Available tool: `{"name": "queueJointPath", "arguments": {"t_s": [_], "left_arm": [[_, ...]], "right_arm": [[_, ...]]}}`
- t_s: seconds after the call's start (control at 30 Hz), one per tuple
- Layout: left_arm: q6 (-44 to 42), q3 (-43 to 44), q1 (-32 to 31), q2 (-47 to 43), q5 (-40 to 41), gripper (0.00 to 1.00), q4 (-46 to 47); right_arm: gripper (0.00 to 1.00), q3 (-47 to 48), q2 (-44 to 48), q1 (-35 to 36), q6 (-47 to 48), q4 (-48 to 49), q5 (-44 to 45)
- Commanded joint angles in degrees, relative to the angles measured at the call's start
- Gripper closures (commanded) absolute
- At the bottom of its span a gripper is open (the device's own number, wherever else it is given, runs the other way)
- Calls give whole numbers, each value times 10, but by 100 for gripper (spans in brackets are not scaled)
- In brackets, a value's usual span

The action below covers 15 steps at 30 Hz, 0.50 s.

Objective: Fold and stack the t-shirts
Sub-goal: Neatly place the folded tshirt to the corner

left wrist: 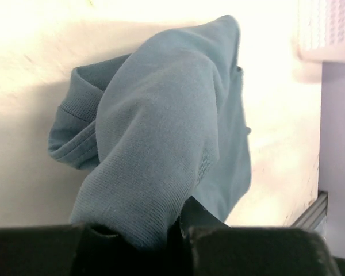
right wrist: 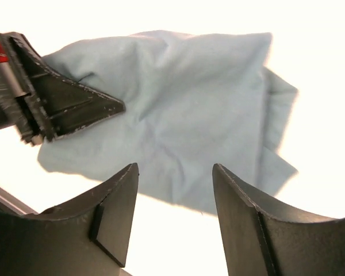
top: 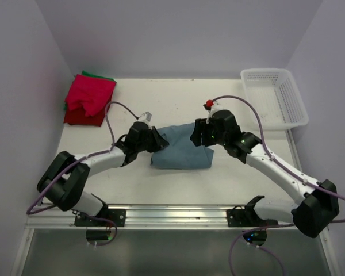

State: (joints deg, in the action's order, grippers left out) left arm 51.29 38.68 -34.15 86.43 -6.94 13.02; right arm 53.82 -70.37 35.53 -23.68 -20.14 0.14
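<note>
The left jaws were pinched shut on a fold of the blue-grey t-shirt (left wrist: 161, 132), which bulged in a rumpled heap just ahead of them on the pale tabletop (left wrist: 23, 190). Far ahead and rightward showed a white mesh basket (left wrist: 328, 29).

**Colours on the table**

The blue-grey t-shirt (top: 183, 150) is a plain dusty blue-grey with a fine ribbed knit. The red t-shirts (top: 89, 99) are bright red, and the edge of a green t-shirt (top: 100, 75) shows behind them. The basket (top: 274, 95) is white mesh. The table (top: 178, 184) is off-white. The arms (top: 276, 167) are white with black joints and carry purple cables (top: 118, 106). The right gripper (right wrist: 175, 190) is black.
</note>
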Motion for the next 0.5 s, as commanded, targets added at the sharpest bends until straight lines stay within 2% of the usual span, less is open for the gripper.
{"name": "queueJointPath", "arguments": {"t_s": [0.0, 0.13, 0.3, 0.47], "left_arm": [[-46, 16, 36, -65, 31, 100, -37], [-52, 30, 87, -94, 16, 100, -42], [-56, 61, 118, -108, 12, 100, -45], [-74, 128, 170, -99, 2, 100, -34]], "right_arm": [[41, 38, 44, -2, 29, -60, 38], [41, 27, 63, -2, 29, -72, 47], [42, 3, 56, -2, 21, -73, 43], [44, -28, 58, -3, 12, -65, 39]]}}
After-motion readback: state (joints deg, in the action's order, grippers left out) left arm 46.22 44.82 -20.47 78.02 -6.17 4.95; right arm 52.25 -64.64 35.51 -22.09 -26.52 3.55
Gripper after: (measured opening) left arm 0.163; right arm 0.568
